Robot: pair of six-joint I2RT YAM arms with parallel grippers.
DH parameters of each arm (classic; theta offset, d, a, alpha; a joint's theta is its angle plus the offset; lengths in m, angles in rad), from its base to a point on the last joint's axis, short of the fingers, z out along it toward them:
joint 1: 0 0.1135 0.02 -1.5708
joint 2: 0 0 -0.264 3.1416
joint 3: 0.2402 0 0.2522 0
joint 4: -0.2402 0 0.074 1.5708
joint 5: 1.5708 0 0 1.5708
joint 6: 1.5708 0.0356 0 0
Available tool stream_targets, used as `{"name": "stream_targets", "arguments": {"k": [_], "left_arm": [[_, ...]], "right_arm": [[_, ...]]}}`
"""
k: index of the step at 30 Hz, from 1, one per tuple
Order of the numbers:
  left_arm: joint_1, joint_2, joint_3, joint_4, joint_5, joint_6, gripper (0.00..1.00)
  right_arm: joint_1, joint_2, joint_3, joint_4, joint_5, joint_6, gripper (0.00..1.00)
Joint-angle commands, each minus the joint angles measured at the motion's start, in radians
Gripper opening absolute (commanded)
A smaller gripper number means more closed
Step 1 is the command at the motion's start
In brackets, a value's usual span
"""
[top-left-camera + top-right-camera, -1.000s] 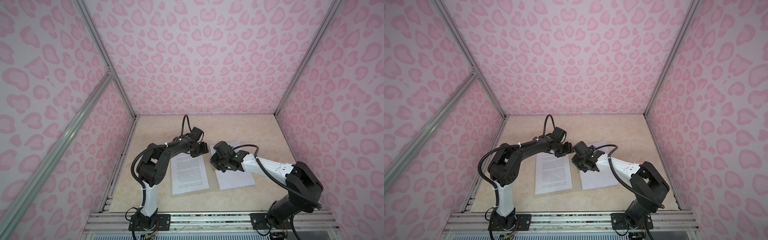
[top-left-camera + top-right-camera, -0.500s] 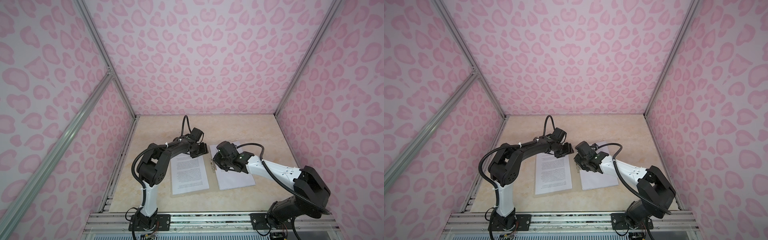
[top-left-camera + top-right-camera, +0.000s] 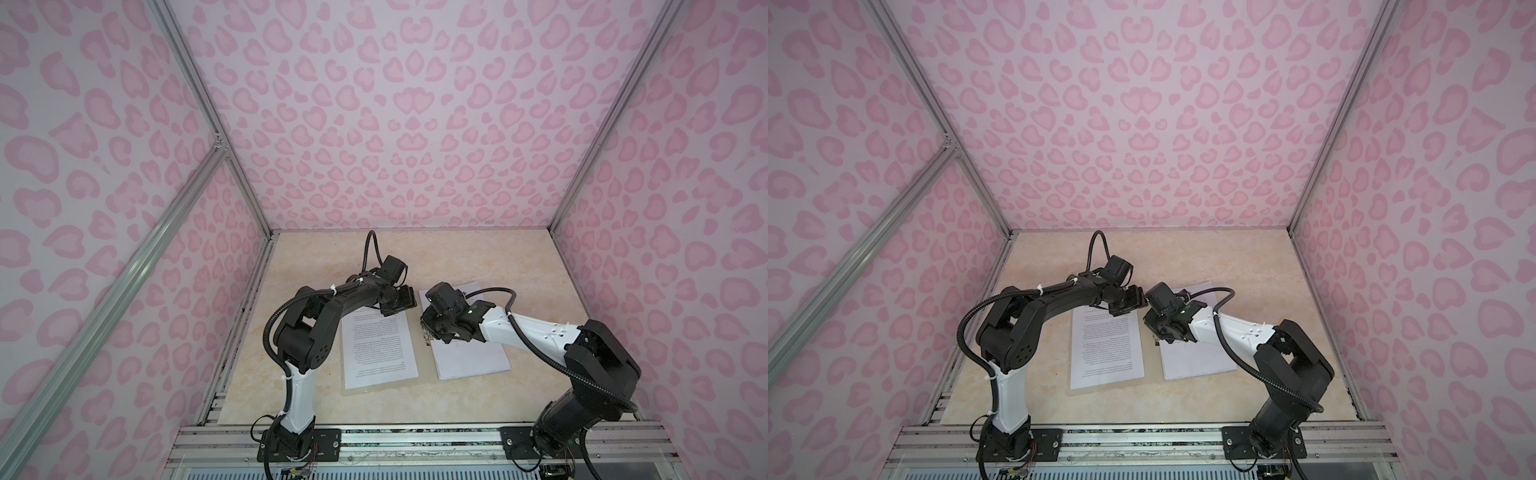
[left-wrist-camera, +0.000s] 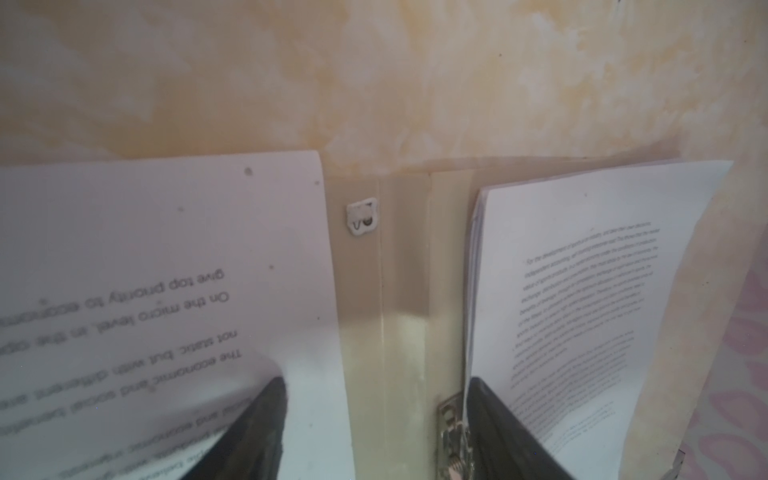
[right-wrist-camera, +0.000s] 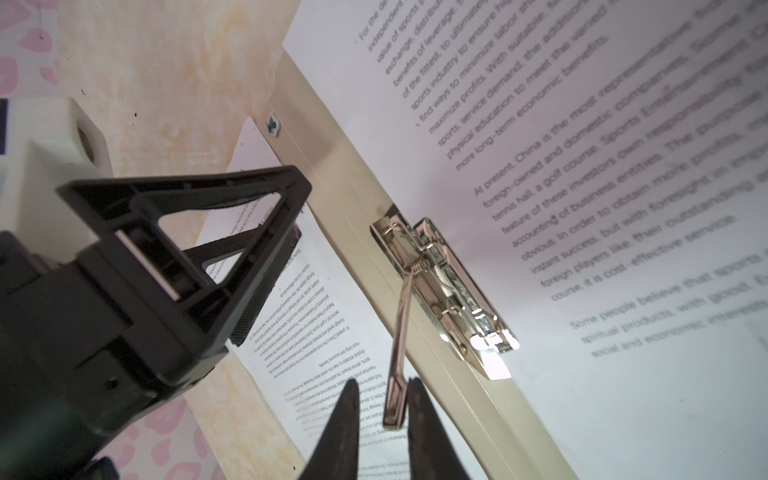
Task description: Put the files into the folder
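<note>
Little has changed over the last second: the right arm (image 3: 540,336), which leaned further out to the right half a second ago, is back about where it was before that. The left arm (image 3: 332,307) and the papers have not shifted.

The folder (image 4: 405,249) lies open on the desk (image 3: 457,257). One printed sheet (image 3: 376,345) lies on its left half and a stack of sheets (image 3: 469,357) on its right half.

The left pincer (image 4: 376,382) is spread wide across the folder's spine, with one finger on the single sheet and the other at the stack's inner edge.

The right pincer (image 5: 384,382) is narrow, its fingers flanking the tip of the raised lever (image 5: 401,332) of the metal clip (image 5: 449,282). One finger sits against the lever and a sliver of paper shows past the other. Whether the pincer truly pinches the lever cannot be told.
</note>
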Motion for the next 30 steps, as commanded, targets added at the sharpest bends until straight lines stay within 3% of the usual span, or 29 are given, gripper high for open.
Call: {"name": "stream_targets", "arguments": {"k": [1,24,30], "left_arm": [[0.001,0.007,-0.002,-0.006,-0.004,-0.009,0.7],[0.001,0.019,-0.002,-0.006,-0.003,-0.015,0.7],[0.006,0.034,0.001,-0.016,-0.021,-0.019,0.7]], "right_arm": [[-0.001,0.01,-0.006,0.015,-0.013,0.009,0.21],[0.002,-0.012,-0.058,0.034,-0.036,0.026,0.15],[0.002,-0.046,-0.104,0.048,-0.027,0.04,0.0]]}}
